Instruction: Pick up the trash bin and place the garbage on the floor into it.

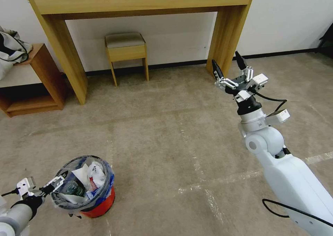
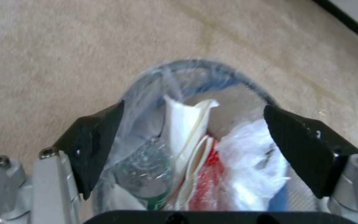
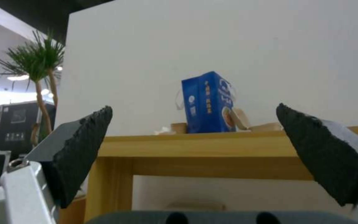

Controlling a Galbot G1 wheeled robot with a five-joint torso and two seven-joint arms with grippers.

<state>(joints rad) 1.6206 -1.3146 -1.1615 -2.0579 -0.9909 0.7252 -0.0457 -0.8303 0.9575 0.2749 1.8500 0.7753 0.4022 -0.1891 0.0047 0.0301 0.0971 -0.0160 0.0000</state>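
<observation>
The trash bin [image 1: 101, 204], red at the base and lined with a crinkly clear-and-blue bag, stands on the floor [image 1: 166, 125] at the lower left. Garbage [image 1: 88, 175] lies inside it: white paper, a clear green-labelled bottle, a red wrapper and white plastic. My left gripper [image 1: 58, 183] is at the bin's left rim. In the left wrist view the left gripper [image 2: 194, 105] is open, its black fingers [image 2: 92, 137] spread on either side of the garbage [image 2: 187, 124] and the bin rim [image 2: 228, 73]. My right gripper [image 1: 225, 57] is raised at the right, open and holding nothing, and points at the table.
A wooden table [image 1: 138, 0] stands against the back wall with a small stool [image 1: 125, 47] under it. A low shelf [image 1: 38, 76] with a bag [image 1: 12, 50] is at the far left. Whitish tape lines [image 1: 208, 187] cross the carpet. A blue carton [image 3: 208, 102] sits on the table.
</observation>
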